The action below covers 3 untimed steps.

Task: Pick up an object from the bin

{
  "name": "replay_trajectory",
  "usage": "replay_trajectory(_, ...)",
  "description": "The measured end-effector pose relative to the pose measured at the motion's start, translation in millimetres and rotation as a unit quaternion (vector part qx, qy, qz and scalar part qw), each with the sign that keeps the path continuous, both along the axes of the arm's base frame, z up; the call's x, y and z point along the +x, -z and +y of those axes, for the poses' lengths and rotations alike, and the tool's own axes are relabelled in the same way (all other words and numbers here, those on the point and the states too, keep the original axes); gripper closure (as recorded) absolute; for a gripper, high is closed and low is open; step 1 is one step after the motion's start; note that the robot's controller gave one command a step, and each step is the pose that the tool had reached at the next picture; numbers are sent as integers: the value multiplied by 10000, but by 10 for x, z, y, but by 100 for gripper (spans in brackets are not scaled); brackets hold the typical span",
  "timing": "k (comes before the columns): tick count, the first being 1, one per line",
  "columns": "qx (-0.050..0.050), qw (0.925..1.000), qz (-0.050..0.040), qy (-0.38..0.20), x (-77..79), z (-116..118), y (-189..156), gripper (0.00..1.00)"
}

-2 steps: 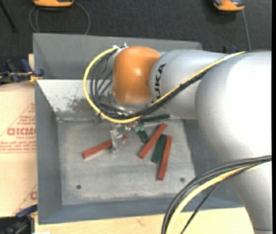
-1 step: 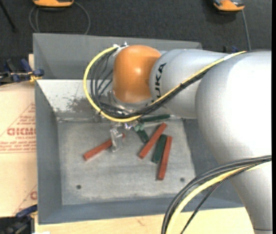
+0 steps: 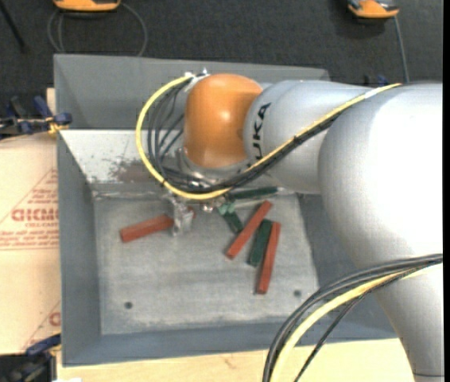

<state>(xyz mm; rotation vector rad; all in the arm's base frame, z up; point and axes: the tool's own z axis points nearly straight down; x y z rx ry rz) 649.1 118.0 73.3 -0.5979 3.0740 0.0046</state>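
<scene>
My gripper (image 3: pixel 182 219) hangs low over the bin floor, left of centre, its tips at the right end of a flat red-brown stick (image 3: pixel 145 229) that lies slanted on the floor. Whether the tips are round that stick or just beside it is hidden by the wrist. To the right, a loose cluster lies on the floor: an orange-red stick (image 3: pixel 248 230), a dark green stick (image 3: pixel 262 243) and another red stick (image 3: pixel 268 259).
A further dark green stick (image 3: pixel 250 192) pokes out from under the arm near the bin's back. The arm and its orange cover hide the bin's back right. Bare floor lies along the front and left.
</scene>
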Motion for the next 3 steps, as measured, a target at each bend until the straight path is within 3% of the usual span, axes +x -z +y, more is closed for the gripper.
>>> replay_trajectory(1,0,10000,-3,14,22,2,-288,100)
replay_trajectory(3,-16,10000,-13,51,75,-7,-1278,100)
